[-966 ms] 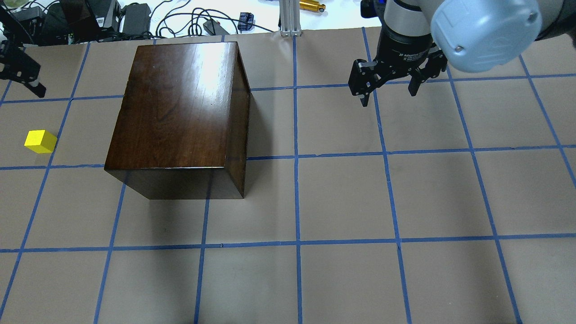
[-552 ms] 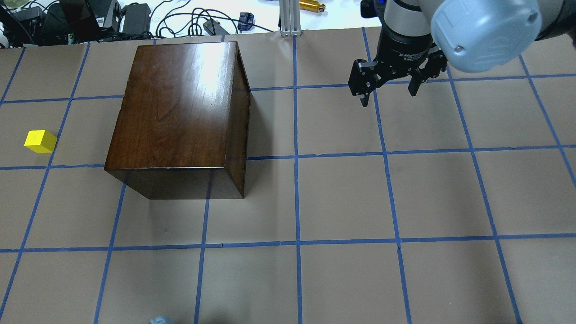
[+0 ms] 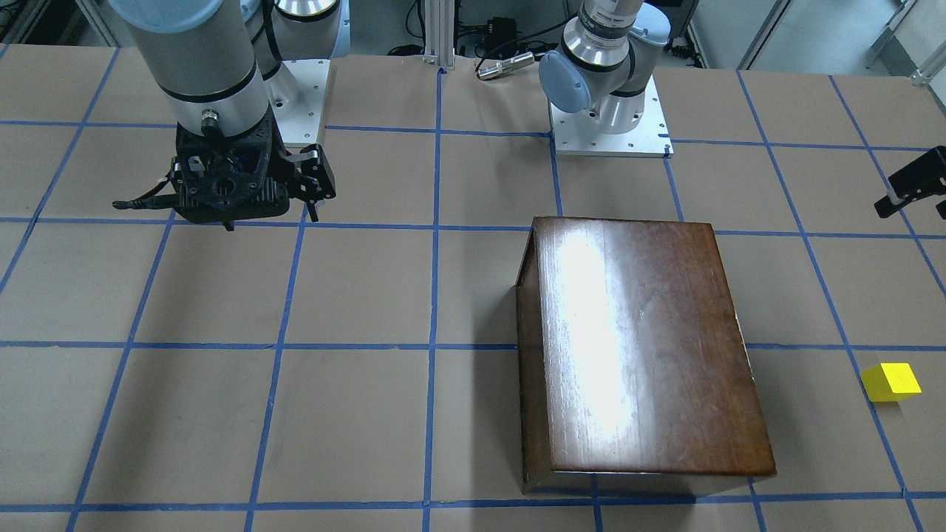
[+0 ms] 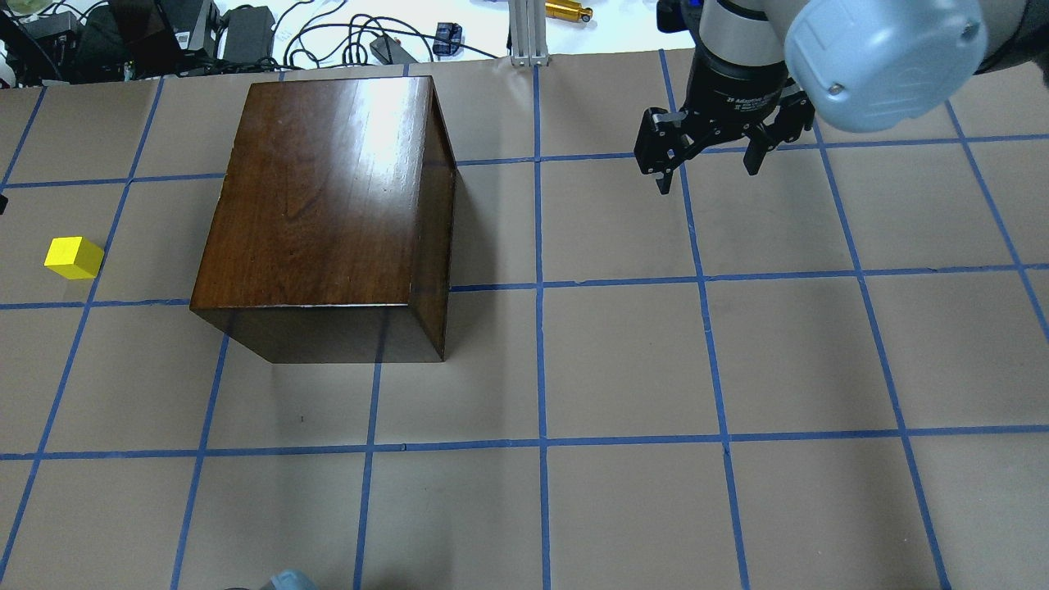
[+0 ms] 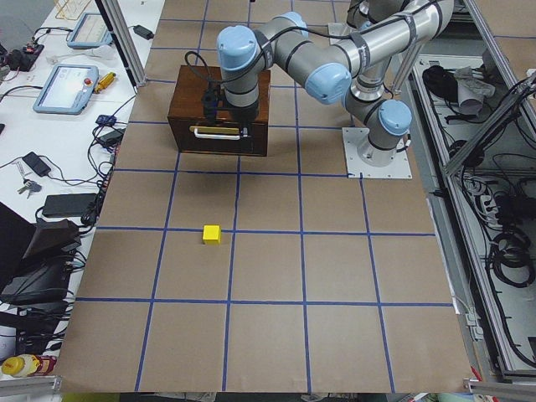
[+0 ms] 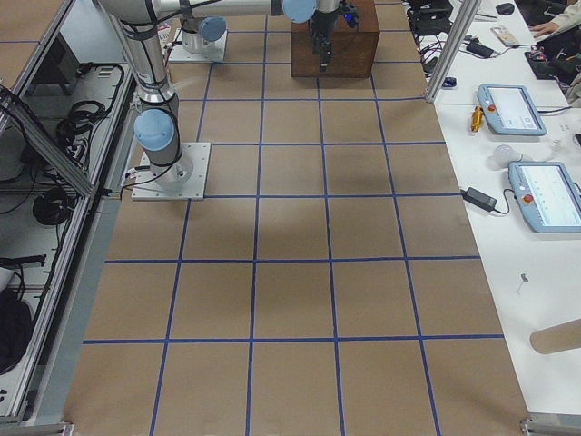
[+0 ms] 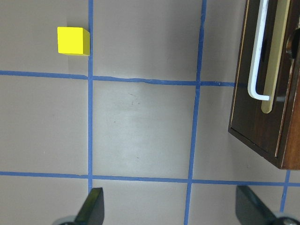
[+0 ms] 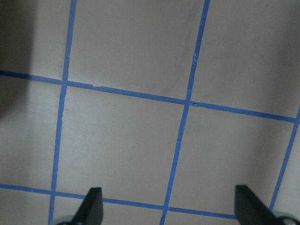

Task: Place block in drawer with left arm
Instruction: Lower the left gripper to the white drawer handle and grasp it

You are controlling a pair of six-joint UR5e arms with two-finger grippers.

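Note:
The yellow block (image 4: pixel 74 257) (image 3: pixel 890 382) (image 5: pixel 212 234) lies on the paper-covered table, left of the dark wooden box (image 4: pixel 328 197). The drawer (image 7: pixel 265 89) is shut flush in the box's front, its white handle showing in the left wrist view. My left gripper (image 7: pixel 171 211) hangs open and empty above the table between block and box; the block (image 7: pixel 73 41) sits ahead at upper left. It shows at the front-facing view's right edge (image 3: pixel 913 185). My right gripper (image 4: pixel 709 160) (image 3: pixel 310 185) hovers open and empty over the far right squares.
Blue tape lines divide the table into squares. Cables, power bricks and a brass cylinder (image 4: pixel 569 11) lie beyond the far edge. The arm bases (image 3: pixel 610 122) stand on the robot's side. Tablets (image 5: pixel 65 88) lie on the side bench.
The left gripper has left the overhead view's upper left corner; only a dark sliver shows at the left edge. A blue joint cap has come in at the bottom edge. Right arm unmoved.

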